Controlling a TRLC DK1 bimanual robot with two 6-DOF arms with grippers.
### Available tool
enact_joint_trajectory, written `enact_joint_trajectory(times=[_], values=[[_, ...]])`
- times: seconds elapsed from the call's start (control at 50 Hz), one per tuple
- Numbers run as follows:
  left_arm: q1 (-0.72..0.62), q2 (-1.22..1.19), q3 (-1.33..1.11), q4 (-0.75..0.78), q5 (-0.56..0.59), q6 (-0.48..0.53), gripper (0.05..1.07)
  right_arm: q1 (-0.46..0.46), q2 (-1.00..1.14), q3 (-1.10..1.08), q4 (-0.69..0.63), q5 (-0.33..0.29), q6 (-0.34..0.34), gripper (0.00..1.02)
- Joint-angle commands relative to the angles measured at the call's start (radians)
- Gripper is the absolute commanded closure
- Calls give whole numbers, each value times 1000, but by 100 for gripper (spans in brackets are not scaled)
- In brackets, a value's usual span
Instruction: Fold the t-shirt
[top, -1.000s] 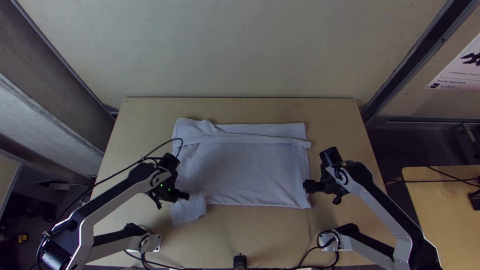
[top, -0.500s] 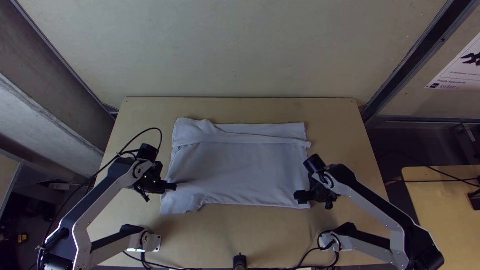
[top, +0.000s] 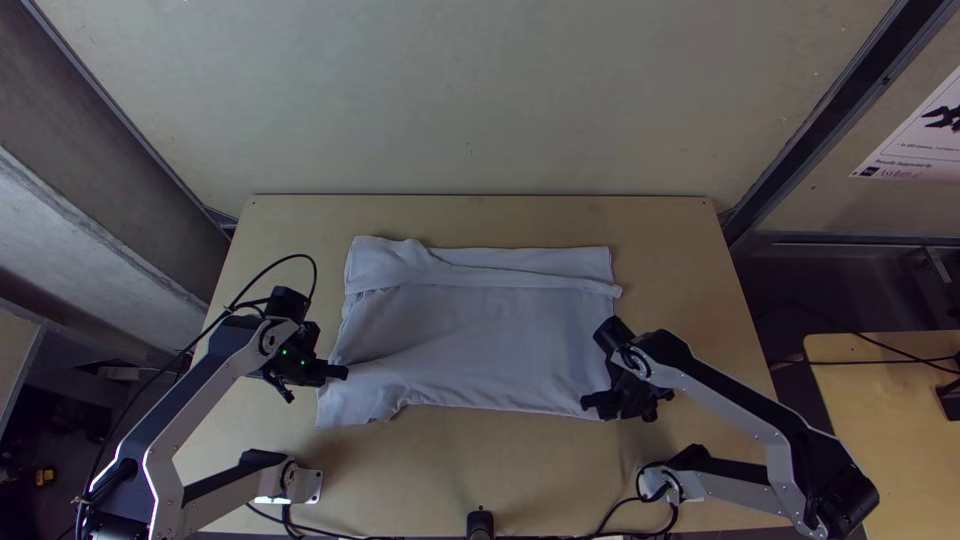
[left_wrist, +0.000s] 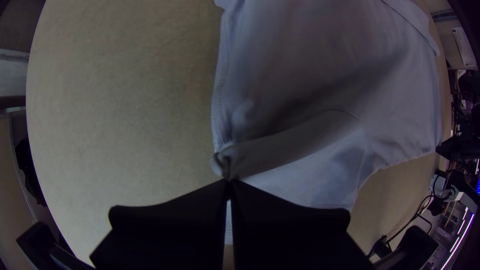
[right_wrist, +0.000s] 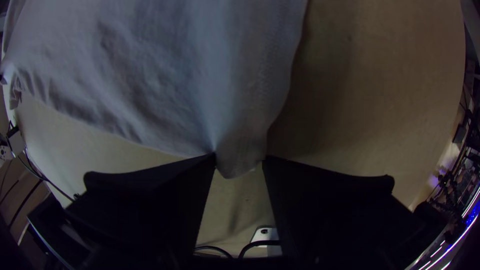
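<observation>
"White cloth, so that's the t-shirt (top: 480, 345). Where is it?"

"Around the middle of the tabletop (top: 520, 470), spread mostly flat, with a folded-looking band (top: 520, 280) running across its far side. At the near left, a short piece (top: 345, 405) juts out past the rest."

"And what's the left gripper (top: 345, 372) up to?"

"It's at the shirt's left side, towards the near corner. Its wrist view has the jaws pressed together on a small gathered bit of the edge, right at the tips of the left gripper (left_wrist: 229, 181), and a raised fold runs from there into the cloth."

"Does the right gripper (top: 587, 402) have a pinch as well?"

"Not a closed one. It's over the near right corner, and in its wrist view the jaws stand apart, with the corner (right_wrist: 240, 157) between them. Whether the cloth touches both sides, I can't tell."

"What's farther out?"

"A black cable (top: 316, 272) loops above the left gripper, and a small black fitting (top: 480, 524) stands at the near edge. Off to the right there's a wooden side table (top: 890, 440), and a white poster (top: 925, 140) hangs beyond it."
</observation>
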Motion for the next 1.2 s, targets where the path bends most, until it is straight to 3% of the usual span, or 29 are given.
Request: enact_joint_trajectory(times=[0.0,0.12,0.28,0.58,1.18], values=[[11,-13,6,-23,0,16,104,23,12,-7,9,-8,6,82],[12,-13,8,-23,0,13,104,28,-31,-2,35,-5,-6,100],[17,-36,32,-29,0,10,104,-3,-102,27,38,-2,-17,100],[54,-56,118,-57,45,12,104,-161,-125,76,10,34,-135,100],[103,113,366,22,68,22,104,-314,-10,323,33,69,-219,100]])
